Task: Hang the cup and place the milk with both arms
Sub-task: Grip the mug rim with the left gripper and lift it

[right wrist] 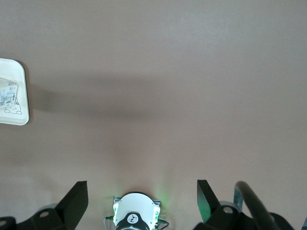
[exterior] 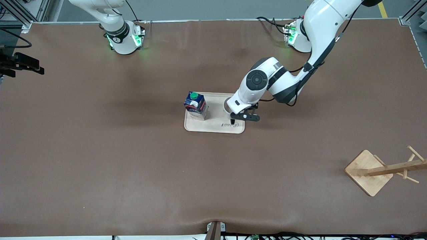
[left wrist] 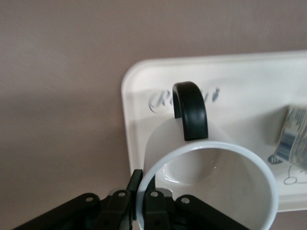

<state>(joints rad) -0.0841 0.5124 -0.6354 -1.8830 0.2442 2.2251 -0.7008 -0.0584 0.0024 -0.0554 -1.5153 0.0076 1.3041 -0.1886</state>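
Gripping cup (left wrist: 211, 177) rim, left gripper (left wrist: 136, 201) fingers over tray (exterior: 213, 128); tray script unreadable; right gripper (right wrist: 141, 201) fingers wide.

Brown table mat (exterior: 100, 160) under soft light (grey floor (exterior: 213, 10) along its edge).

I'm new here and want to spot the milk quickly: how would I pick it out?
Find the pale tray in the middle of the brown table. On it, toward the right arm's end, stands the milk carton, beside the white cup that the left gripper grips at the rim. Only the carton is dark blue with a green round cap.
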